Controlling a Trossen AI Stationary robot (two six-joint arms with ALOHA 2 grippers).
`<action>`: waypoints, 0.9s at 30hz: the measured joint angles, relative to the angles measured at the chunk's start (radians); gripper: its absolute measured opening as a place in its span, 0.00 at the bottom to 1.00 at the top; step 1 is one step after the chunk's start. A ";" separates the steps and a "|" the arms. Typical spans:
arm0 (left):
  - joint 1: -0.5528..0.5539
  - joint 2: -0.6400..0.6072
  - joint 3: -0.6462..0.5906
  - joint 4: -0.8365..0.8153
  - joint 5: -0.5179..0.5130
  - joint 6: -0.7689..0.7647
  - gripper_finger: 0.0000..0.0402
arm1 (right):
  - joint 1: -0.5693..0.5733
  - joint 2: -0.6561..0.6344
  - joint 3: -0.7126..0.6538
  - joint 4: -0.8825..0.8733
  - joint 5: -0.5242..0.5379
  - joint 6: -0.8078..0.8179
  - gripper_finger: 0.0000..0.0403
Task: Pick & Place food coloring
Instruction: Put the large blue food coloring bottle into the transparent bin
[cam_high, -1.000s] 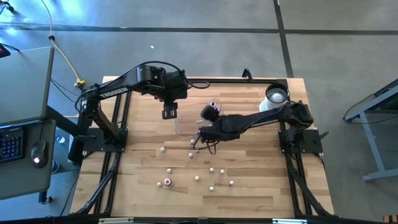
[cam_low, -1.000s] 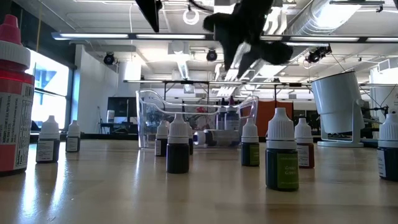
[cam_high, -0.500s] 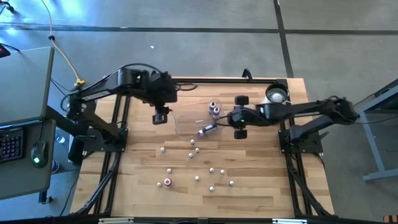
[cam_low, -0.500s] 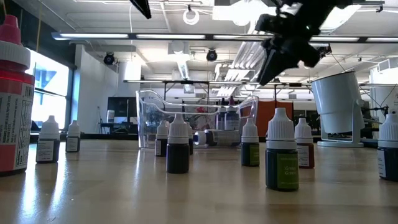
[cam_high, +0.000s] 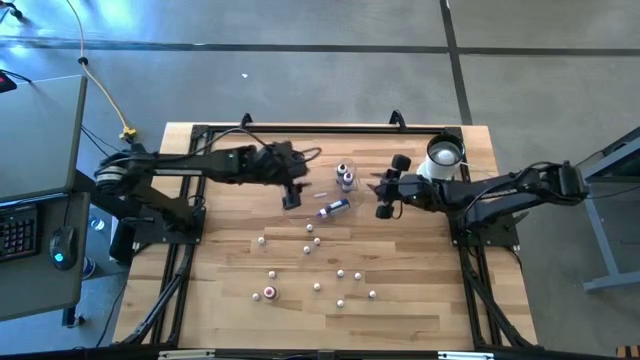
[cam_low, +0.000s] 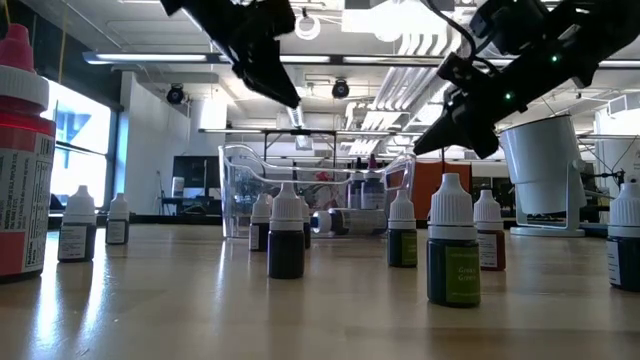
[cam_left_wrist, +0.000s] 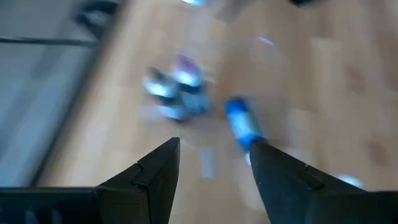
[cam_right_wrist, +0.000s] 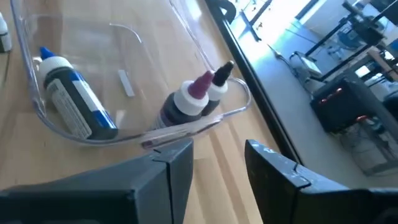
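The food coloring bottles are tiny, with whitish caps. Several stand scattered on the wooden table (cam_high: 340, 274), and show as a row in the low view (cam_low: 286, 236). A clear shallow tray (cam_high: 315, 190) holds two upright bottles (cam_right_wrist: 193, 99) and one blue-labelled bottle lying on its side (cam_right_wrist: 74, 99), (cam_high: 335, 208). My left gripper (cam_high: 292, 196) is open and hovers at the tray's left end; its wrist view shows the lying blue bottle (cam_left_wrist: 239, 121) ahead. My right gripper (cam_high: 383, 196) is open and hangs just right of the tray.
A white round cup (cam_high: 443, 155) stands at the table's far right corner, beside the right arm. A large red-capped bottle (cam_low: 22, 150) stands close to the low camera. Bare wood lies along the table's near edge (cam_high: 300, 325). A desk with a keyboard stands off to the left.
My right gripper has drawn back from the tray's near side toward the table's right edge, and a blue bottle now lies in the tray where it was. My left gripper first moved a little left, then swung right toward the tray's left end and came lower.
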 joint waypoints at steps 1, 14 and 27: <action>0.004 0.016 0.000 0.004 0.055 -0.001 0.48 | -0.008 0.000 -0.001 0.002 -0.012 0.001 0.34; 0.029 0.248 0.003 0.059 0.077 -0.042 0.48 | -0.041 0.000 -0.001 0.008 -0.123 0.043 0.34; 0.114 0.332 0.004 0.110 0.369 -0.047 0.48 | -0.041 0.001 -0.001 0.008 -0.125 0.041 0.34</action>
